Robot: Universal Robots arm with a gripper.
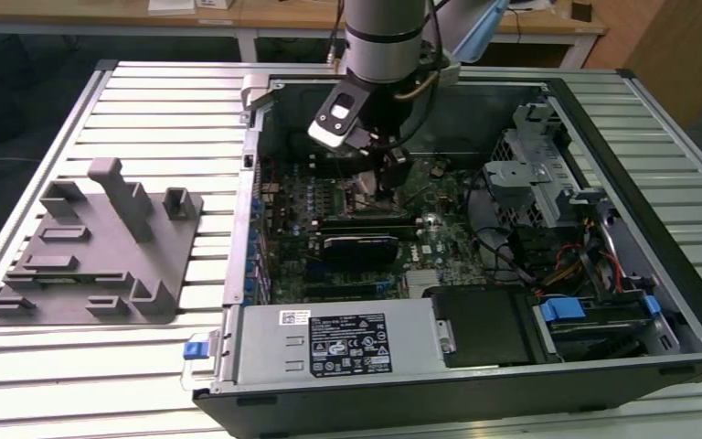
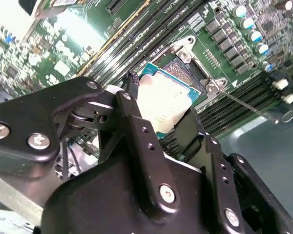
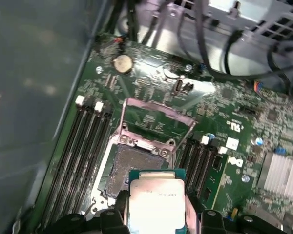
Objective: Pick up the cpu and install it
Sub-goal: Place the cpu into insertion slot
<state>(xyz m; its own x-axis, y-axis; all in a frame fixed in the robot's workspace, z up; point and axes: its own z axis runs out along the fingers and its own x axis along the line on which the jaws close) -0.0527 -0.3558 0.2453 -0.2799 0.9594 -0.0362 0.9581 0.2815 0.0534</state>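
The arm points straight down into the open computer case point(image 1: 364, 416), with the gripper point(image 1: 389, 179) low above the motherboard point(image 1: 442, 242). Its jaws clamp the cpu point(image 3: 156, 202) by two opposite edges. The cpu is held flat, partly over the open socket point(image 3: 129, 165).

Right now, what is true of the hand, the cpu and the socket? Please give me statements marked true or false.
1. The hand grips the cpu. True.
2. The cpu sits fully in the socket. False: the hand holds it over the socket, which is partly uncovered.
3. The socket's metal frame is shut. False: it stands open.
4. The grey fixture block lies outside the computer case. True.
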